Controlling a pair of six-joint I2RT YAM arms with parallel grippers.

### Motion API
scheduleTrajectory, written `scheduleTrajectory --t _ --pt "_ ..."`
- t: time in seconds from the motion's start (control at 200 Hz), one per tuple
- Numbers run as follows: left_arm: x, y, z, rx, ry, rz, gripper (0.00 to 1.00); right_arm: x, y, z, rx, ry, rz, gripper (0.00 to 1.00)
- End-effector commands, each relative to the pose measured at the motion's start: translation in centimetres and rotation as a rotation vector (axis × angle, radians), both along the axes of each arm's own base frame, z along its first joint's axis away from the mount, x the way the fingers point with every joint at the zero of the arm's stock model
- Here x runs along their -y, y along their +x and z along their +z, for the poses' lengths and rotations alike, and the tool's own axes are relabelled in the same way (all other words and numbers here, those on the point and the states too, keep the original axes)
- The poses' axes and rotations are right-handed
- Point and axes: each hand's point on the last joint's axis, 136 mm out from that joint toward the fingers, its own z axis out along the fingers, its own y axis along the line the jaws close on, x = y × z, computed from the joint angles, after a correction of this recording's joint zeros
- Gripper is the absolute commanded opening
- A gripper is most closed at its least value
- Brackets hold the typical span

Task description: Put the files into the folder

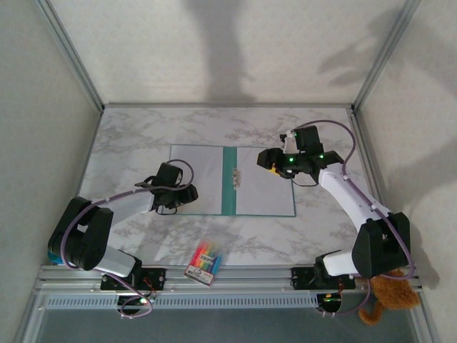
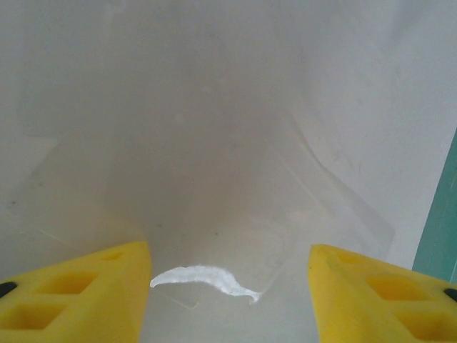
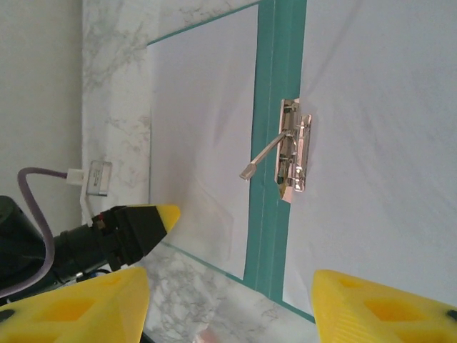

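The files (image 2: pixel 214 107) lie in the open folder (image 1: pixel 230 187), the left gripper (image 2: pixel 228 259) low over them, jaws parted, perhaps to pinch a sheet, while the right gripper (image 3: pixel 228 286), parted and empty, faces the clip (image 3: pixel 294 153)

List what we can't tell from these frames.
- Top view: the left tool covers part of the files; sheet count unreadable, edges too faint.
- Left wrist view: fingertips cut off by the bottom edge; contact with the files unclear.
- Top view: pen packet print too small to read.
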Motion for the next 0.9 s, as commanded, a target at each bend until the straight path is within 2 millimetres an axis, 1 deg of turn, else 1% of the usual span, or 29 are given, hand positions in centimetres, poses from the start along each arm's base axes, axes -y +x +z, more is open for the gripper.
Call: scheduleTrajectory --t 0.0,0.08,0.195,0.361,0.501,0.611,0.676,0.896 --pt "1.8 -0.2 -0.1 0.0 -0.06 -0.007 0.59 0.6 0.2 -0.6 -0.011 -0.106 -0.021 0.6" --pt "2.2 -0.1 -0.4 0.008 -0.023 0.008 0.58 0.4 0.3 -1.1 -0.02 -0.157 -0.027 0.59" --pt "3.8 0.2 -0.3 0.024 -0.065 0.017 0.58 0.2 0.6 -1.9 -0.022 -0.257 -0.031 0.6" --pt "5.4 0.2 0.3 0.046 -0.101 0.02 0.59 -0.1 1.6 -3.1 -0.026 -0.399 -0.043 0.6" --pt "7.1 0.1 0.7 0.059 -0.151 0.0 0.59 -1.2 2.7 -4.8 -0.049 -0.495 -0.02 0.58" --pt "7.6 0.0 0.4 0.054 -0.154 -0.002 0.59 -2.2 3.3 -5.8 -0.063 -0.551 -0.007 0.57" --pt "7.6 -0.1 0.0 0.044 -0.146 -0.006 0.59 -2.8 3.6 -6.5 -0.077 -0.557 0.0 0.54" --pt "6.9 -0.2 -0.7 0.038 -0.102 0.0 0.6 -4.3 4.3 -8.0 -0.11 -0.56 0.007 0.5"
